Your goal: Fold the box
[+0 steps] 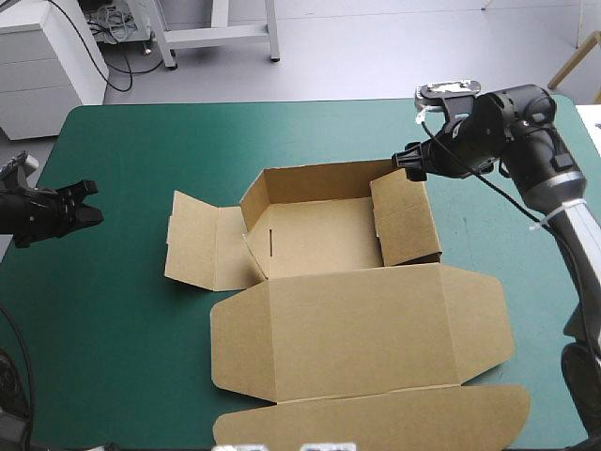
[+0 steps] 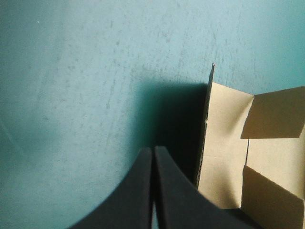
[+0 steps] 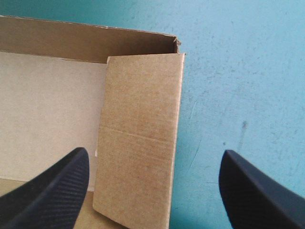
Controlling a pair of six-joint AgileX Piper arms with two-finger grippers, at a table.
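**high view.** the box [image 1: 319, 254], a cut sheet of brown corrugated board, lies at the middle of the table's teal-green cover [image 1: 122, 319], partly formed into an open tray. its rear wall [image 1: 315, 183] stands raised along the far side. the right side wall [image 1: 404, 221] is raised and doubled inward. the left side panels [image 1: 202, 240] spread outward toward the table's left edge. the broad lid panel [image 1: 357, 329] lies flat on the near side of the tray, and its rounded tuck flap [image 1: 376, 418] reaches the table's near edge. the left gripper [image 1: 89, 202], two broad black fin-shaped fingers, hangs over bare cover near the table's left edge, well apart from the box. the right gripper [image 1: 410, 162] is at the tray's far right corner, above the right side wall.

**left wrist view.** the left gripper [image 2: 152, 149] has its fingers pressed together in one pointed arch, holding nothing. the left side panels [image 2: 224, 143] show ahead and to one side, apart from the fingers.

**right wrist view.** the right gripper [image 3: 155, 152] has its fingers spread wide, gripping nothing. the right side wall [image 3: 138, 143] stands ahead between them, with one finger over the tray floor and the other over the cover [image 3: 238, 71] outside. whether a finger touches the board cannot be told.
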